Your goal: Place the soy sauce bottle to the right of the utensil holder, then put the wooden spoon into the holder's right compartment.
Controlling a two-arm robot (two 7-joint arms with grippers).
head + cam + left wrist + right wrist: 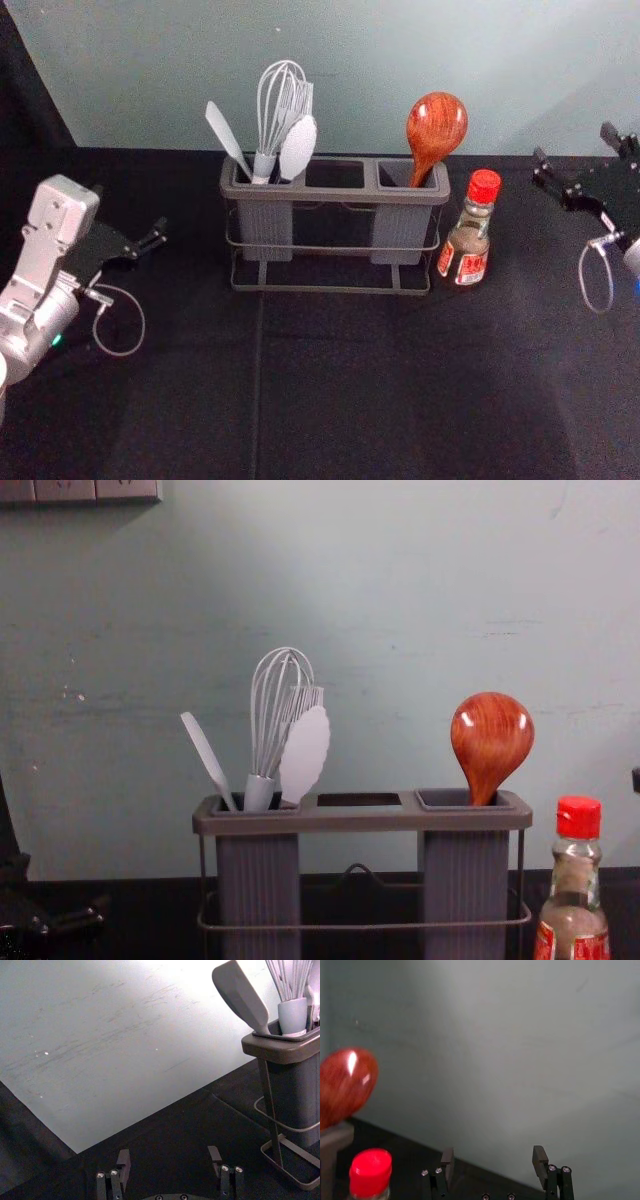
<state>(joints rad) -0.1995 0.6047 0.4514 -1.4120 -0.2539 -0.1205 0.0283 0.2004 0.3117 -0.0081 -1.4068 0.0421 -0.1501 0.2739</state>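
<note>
The soy sauce bottle (466,240) stood upright just beside the holder's right end, where the task wanted it: near enough to belong with the set, and, I judged, out of the way of anything entering the compartments. The wooden spoon (437,125) was bowl-up in the right compartment (465,890), leaning against its rim, handle down inside, so the broad end could be grasped later. The utensil holder (360,822) kept its left side for the whisk (282,715) and the pale utensils (305,755), which left the spoon a compartment to itself.

From my station I saw the right gripper (493,1152) out to the right of the bottle, fingers apart with nothing between them; the left gripper (169,1154) was off to the holder's left, its fingers likewise apart and holding nothing. Both steps looked complete to me, so I reckoned the next move called only for drawing the arms clear, minding the bottle, which a careless sweep might tip.

The bottle's red-and-white label carried characters I couldn't make out, so I could name no brand; I could read no writing on the holder either
</note>
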